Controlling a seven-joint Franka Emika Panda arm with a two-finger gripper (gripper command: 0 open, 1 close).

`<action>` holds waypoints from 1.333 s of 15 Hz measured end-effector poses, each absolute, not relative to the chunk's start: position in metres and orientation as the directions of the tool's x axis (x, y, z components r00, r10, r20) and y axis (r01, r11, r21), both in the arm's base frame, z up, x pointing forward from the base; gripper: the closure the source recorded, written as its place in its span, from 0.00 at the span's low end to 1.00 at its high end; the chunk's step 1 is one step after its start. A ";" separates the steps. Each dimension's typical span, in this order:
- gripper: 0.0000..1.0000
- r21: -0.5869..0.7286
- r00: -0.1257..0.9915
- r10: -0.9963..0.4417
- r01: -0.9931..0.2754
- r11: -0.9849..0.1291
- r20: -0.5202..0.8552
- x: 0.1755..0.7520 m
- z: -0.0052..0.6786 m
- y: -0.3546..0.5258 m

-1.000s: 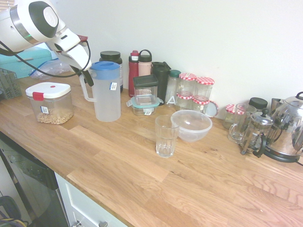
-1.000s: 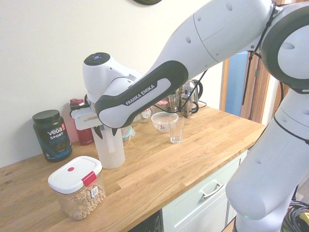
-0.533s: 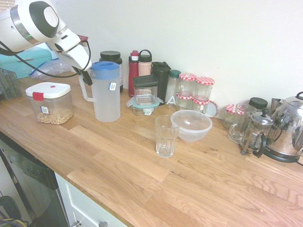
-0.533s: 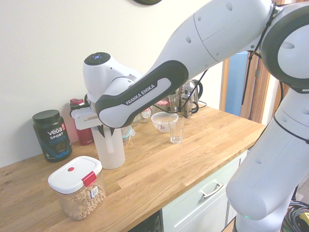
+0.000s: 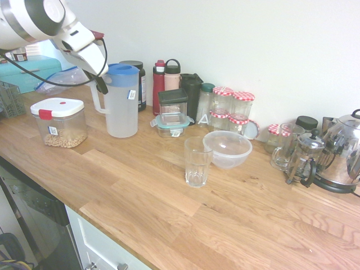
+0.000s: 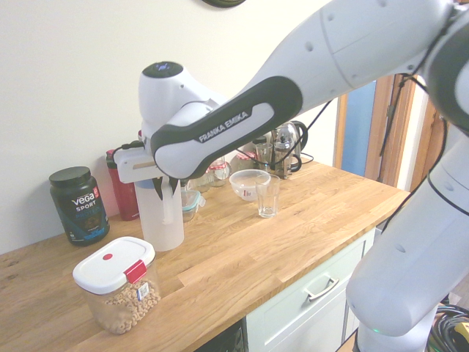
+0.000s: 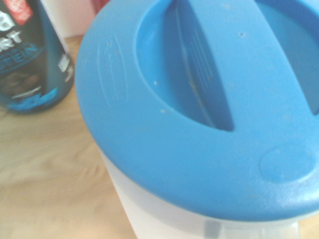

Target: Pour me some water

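A cereal box (image 5: 58, 122) sits near the counter's (image 5: 169, 214) front edge, while jars (image 5: 233, 109), bottles (image 5: 166, 79) and a bowl (image 5: 227, 149) line its back edge.

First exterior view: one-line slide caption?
Gripper shut on the pitcher handle, pitcher lifted off the counter, empty glass waiting.

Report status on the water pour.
Gripper shut on pitcher handle, pitcher lifted off counter. Glass empty, upright, beside bowl. Nothing between pitcher and glass.
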State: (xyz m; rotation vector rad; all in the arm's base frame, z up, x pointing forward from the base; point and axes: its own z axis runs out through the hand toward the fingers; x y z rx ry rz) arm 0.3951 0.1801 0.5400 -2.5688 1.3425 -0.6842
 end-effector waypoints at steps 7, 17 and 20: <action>1.00 -0.183 0.759 -0.589 -0.560 -0.808 0.278 0.315 0.591 0.071; 1.00 -0.103 0.970 -0.034 -0.009 -0.995 0.242 0.276 0.582 -0.138; 1.00 -0.098 0.970 0.097 0.121 -0.988 0.224 0.288 0.581 -0.188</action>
